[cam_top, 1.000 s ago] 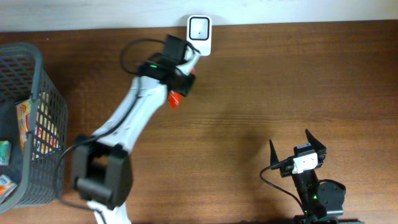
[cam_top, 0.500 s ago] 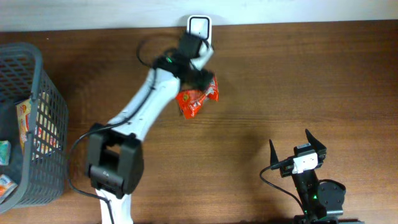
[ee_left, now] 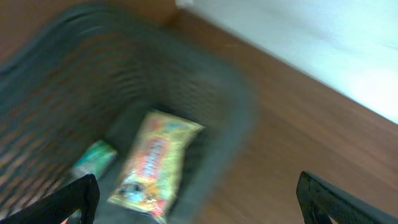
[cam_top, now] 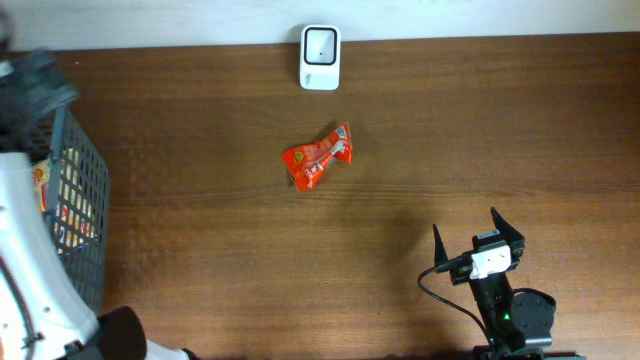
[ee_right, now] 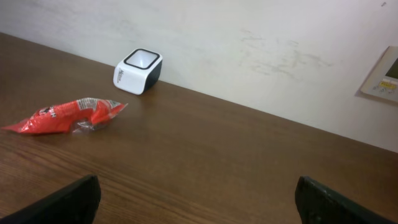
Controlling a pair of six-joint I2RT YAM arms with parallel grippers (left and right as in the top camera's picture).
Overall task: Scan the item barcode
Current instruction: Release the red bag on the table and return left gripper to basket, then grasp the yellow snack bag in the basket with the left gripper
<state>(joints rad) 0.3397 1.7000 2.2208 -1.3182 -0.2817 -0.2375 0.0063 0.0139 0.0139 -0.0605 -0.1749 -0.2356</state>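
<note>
The overhead view is lit evenly and softly, with a mild sheen on the brown table (cam_top: 450, 130) and no hard shadows. Only the left arm (cam_top: 30, 250) at the left edge is smeared by motion. The left wrist view is heavily blurred: the basket (ee_left: 74, 93) loses its mesh and the white wall (ee_left: 323, 37) is washed out. The right wrist view is sharp, with faint shadows under the red packet (ee_right: 65, 116) and the scanner (ee_right: 138, 70).
</note>
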